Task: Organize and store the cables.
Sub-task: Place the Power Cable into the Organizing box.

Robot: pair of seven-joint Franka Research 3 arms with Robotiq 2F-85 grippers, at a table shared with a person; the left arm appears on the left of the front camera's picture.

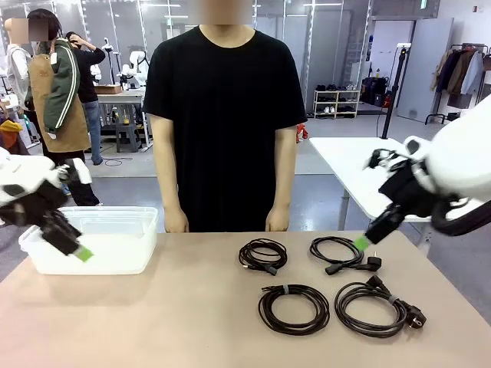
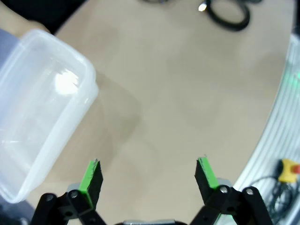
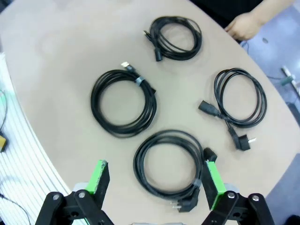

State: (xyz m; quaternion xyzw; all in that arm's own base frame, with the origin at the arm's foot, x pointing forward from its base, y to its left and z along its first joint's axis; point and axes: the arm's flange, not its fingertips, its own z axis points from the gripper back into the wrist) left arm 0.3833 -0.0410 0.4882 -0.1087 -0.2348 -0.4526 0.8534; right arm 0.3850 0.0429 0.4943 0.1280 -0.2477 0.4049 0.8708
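Several black cables lie coiled on the right half of the tan table: two far coils [image 1: 262, 254] [image 1: 337, 251] and two near coils [image 1: 294, 308] [image 1: 377, 307]. My right gripper [image 1: 367, 238] hangs open above the far right coil. In the right wrist view it [image 3: 155, 174] looks down on the coils [image 3: 123, 101] [image 3: 166, 161] [image 3: 240, 96] [image 3: 174, 37], with nothing between its fingers. My left gripper [image 1: 73, 244] is open and empty in front of a clear plastic bin; in its own view [image 2: 147, 172] bare table lies below it.
The clear plastic bin [image 1: 115, 257] [image 2: 37, 108] stands empty at the table's left. A person in a black shirt stands at the far edge, hands [image 1: 176, 221] [image 1: 277, 219] resting there. One hand [image 3: 244, 24] lies close to the far coils. Another white table [image 1: 345, 157] stands behind on the right.
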